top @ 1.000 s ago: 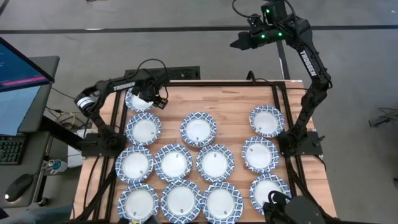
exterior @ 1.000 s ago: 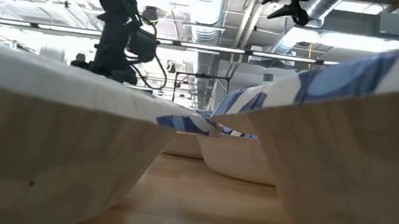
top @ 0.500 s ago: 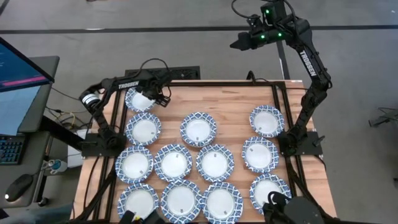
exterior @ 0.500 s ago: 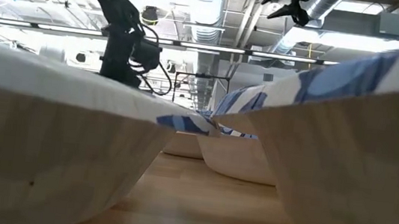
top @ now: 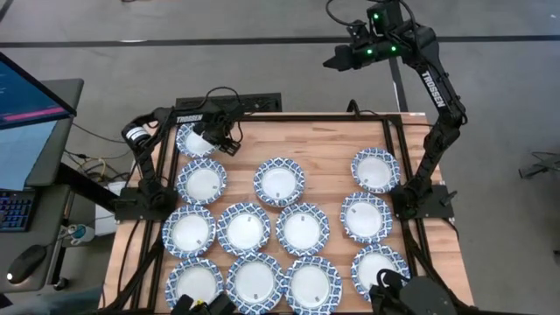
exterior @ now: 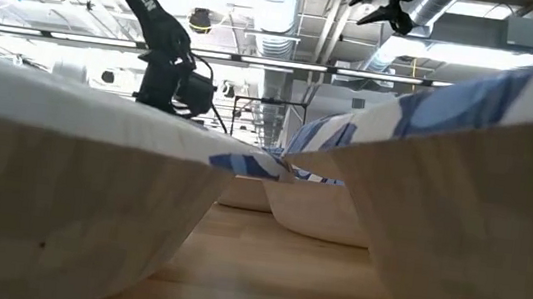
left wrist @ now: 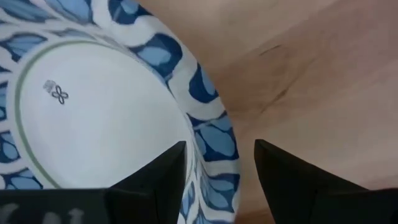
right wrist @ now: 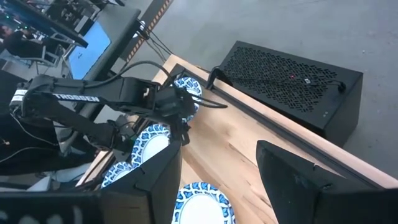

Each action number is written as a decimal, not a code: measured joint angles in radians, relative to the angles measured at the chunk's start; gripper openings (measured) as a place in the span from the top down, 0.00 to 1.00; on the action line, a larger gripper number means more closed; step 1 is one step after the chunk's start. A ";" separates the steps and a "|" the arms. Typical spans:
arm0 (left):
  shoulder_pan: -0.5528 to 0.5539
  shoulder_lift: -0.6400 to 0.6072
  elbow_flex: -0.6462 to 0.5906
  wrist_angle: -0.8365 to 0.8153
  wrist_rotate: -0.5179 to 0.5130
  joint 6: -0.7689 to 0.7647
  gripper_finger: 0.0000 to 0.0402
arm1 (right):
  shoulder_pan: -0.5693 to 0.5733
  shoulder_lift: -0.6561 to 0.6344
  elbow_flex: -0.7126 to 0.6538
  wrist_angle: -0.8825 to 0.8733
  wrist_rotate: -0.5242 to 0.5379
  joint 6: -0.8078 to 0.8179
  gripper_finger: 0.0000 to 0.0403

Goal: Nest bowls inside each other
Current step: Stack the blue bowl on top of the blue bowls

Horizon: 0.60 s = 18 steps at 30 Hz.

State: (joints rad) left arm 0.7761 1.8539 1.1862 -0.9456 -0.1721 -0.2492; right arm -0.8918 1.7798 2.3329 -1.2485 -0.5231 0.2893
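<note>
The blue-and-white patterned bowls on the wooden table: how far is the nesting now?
Done: nothing visibly; the round blue-and-white patterned bowls all appear to lie singly on the wooden table. In hand: the left pincer is open astride the rim of the far-left corner bowl, not closed on it. Left: all the nesting. The right pincer waits open, raised beyond the table's far edge.

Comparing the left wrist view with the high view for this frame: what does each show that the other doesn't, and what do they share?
Only the left wrist view: the left pincer open, one finger over the rim of the round white bowl with blue-patterned rim, and a small printed mark on the bowl's white centre.

Only the high view: the other matching bowls laid out across the wooden table, and the right pincer raised beyond the table's far edge.

Both: that far-left bowl with the left pincer at its edge.
</note>
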 joint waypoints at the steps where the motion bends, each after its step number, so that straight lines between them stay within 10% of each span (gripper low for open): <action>1: -0.001 0.000 0.000 0.003 -0.007 0.009 0.55 | 0.000 0.000 0.000 0.000 0.000 0.000 0.43; 13: -0.006 -0.002 0.000 0.029 -0.090 0.047 0.95 | 0.000 0.000 0.000 0.008 0.000 0.000 0.43; 18: -0.006 -0.002 0.000 0.042 -0.090 0.070 0.97 | 0.000 0.000 0.000 0.008 0.000 0.000 0.43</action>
State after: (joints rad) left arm 0.7704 1.8515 1.1862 -0.9039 -0.2617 -0.1789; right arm -0.8921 1.7798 2.3329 -1.2404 -0.5229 0.2890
